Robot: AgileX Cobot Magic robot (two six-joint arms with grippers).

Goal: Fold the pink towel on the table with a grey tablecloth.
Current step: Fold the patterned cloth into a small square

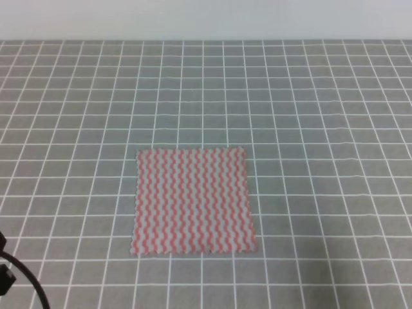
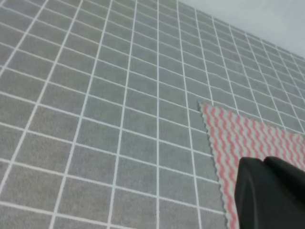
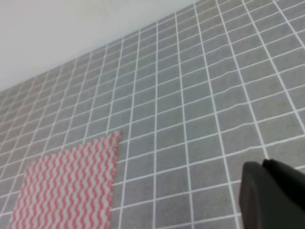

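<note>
The pink towel lies flat and unfolded on the table with a grey tablecloth, a little below the middle of the exterior high view. Its far left corner shows in the left wrist view as the pink towel, its far right corner in the right wrist view as the pink towel. Only a black part of my left gripper shows, low right in its view and over the towel's edge. A black part of my right gripper sits to the right of the towel. Both views show the fingertips.
A black cable or arm piece pokes in at the bottom left corner of the exterior high view. A pale wall runs behind the table's far edge. Grey grid cloth surrounds the towel on all sides.
</note>
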